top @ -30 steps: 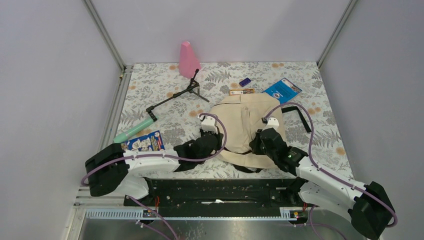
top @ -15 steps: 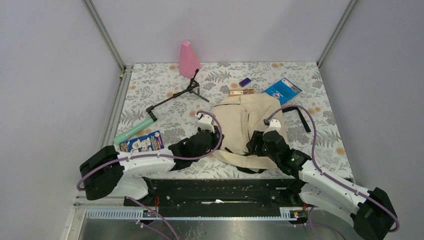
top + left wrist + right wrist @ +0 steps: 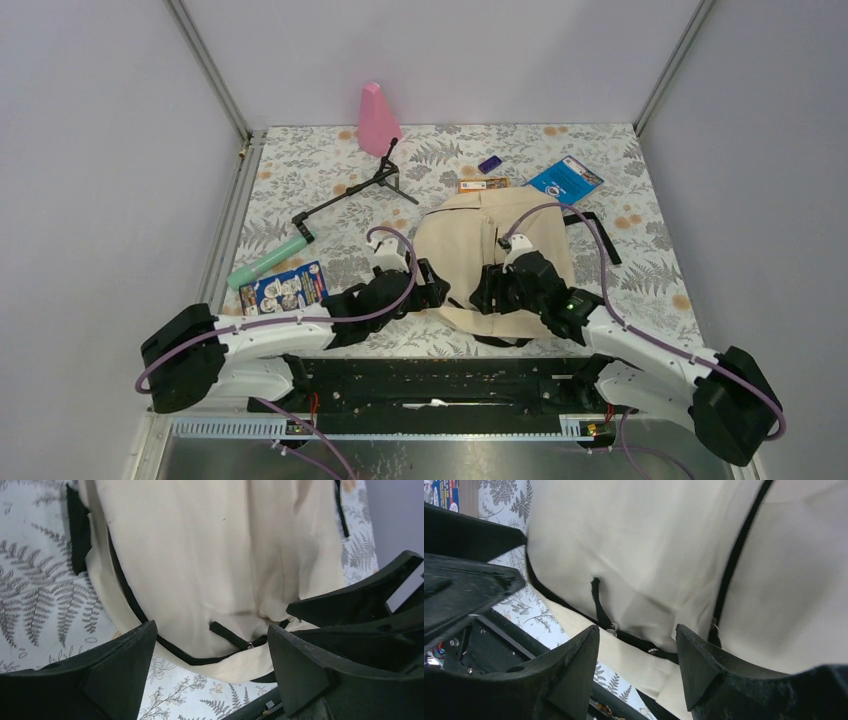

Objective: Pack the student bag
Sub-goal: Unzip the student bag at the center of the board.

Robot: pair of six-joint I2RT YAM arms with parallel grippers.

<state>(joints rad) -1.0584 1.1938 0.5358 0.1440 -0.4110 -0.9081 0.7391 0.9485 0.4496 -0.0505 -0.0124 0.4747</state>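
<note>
The student bag [image 3: 490, 240], cream-beige with black trim, lies flat at the middle of the table. Its near edge fills the left wrist view [image 3: 215, 555] and the right wrist view [image 3: 649, 545]. My left gripper [image 3: 432, 290] [image 3: 211, 628] is open at the bag's near left edge, with nothing between its fingers. My right gripper [image 3: 482, 295] [image 3: 637, 628] is open just beside it at the near edge, also holding nothing. A black zipper pull [image 3: 230, 635] [image 3: 599, 605] lies on the fabric by the black zipper line, just beyond both sets of fingertips.
A pink bottle [image 3: 377, 118] stands at the back. A black folding stick [image 3: 345, 195] with a green handle [image 3: 265, 262] lies at the left, above a blue card pack [image 3: 288, 285]. Behind the bag are a blue booklet [image 3: 566, 178], a purple item [image 3: 489, 163] and an orange box [image 3: 483, 184].
Both grippers were shut on the bag's near part and have opened, letting it go. The two grippers have stayed close together at the bag's near edge.
</note>
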